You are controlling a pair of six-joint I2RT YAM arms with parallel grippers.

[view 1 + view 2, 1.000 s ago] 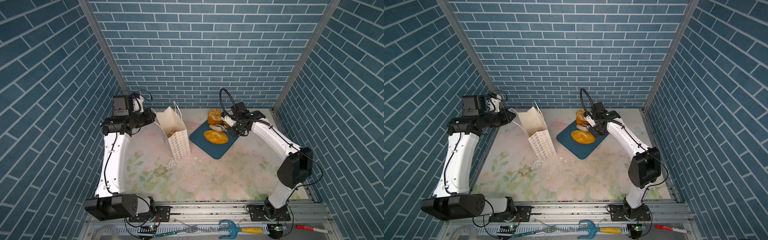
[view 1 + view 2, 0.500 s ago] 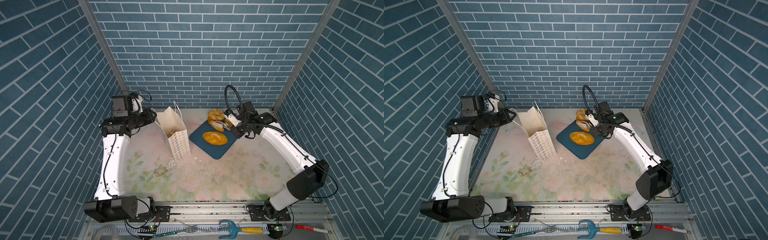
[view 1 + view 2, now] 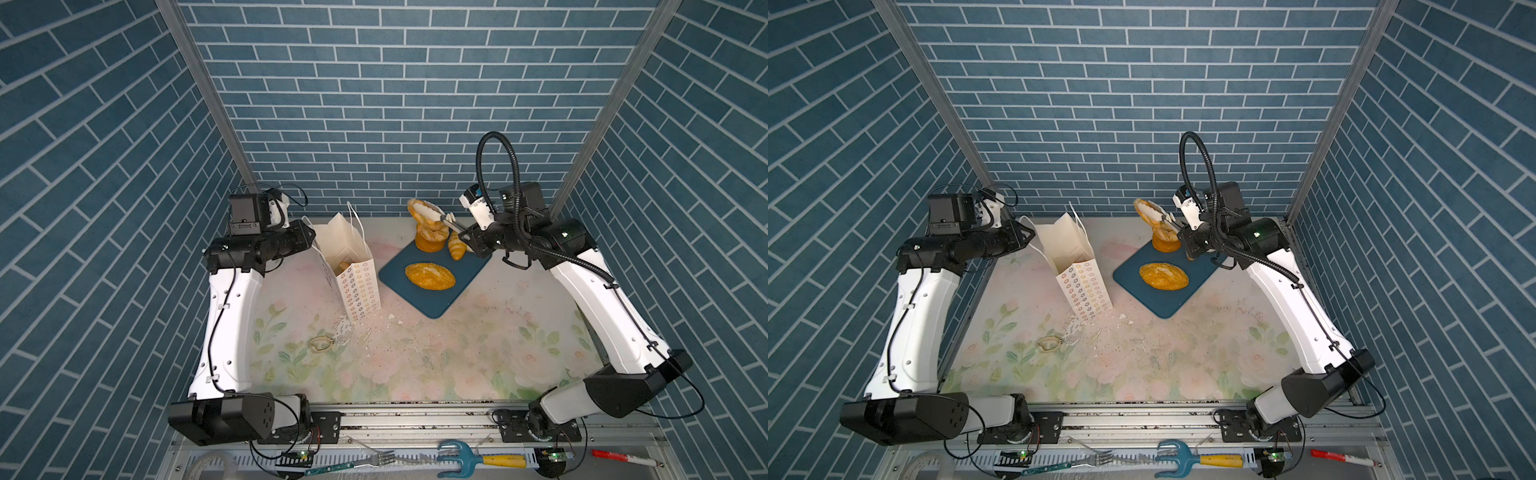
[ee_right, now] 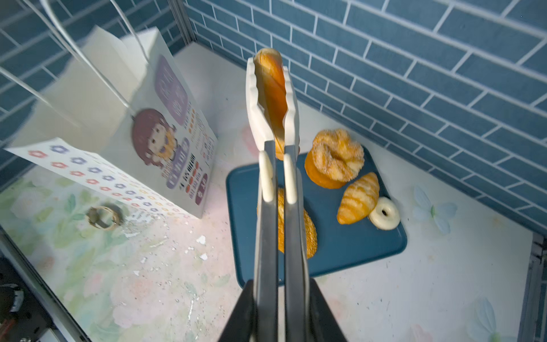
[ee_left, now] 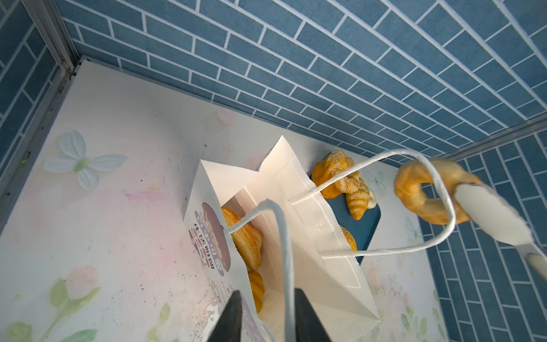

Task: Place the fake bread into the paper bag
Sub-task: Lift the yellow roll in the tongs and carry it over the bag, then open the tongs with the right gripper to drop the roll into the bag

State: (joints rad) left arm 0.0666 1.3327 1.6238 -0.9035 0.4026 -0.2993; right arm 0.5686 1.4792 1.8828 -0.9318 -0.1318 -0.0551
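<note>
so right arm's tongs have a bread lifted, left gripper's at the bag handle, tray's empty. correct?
Not quite: the tray isn't empty. The right wrist view shows the oval loaf, sugar-dusted cake, small roll and white ring on it. Rest is right: tongs hold the lifted bread, left gripper at the bag handle.

L grip (image 5: pixel 266 296): jaws slightly apart | R grip (image 4: pixel 281 299): clamped tight

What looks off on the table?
White flakes are scattered over the mat in front of the bag, like crumbs or torn paper. A small tan loop lies loose beside them. Nothing else stands out.
</note>
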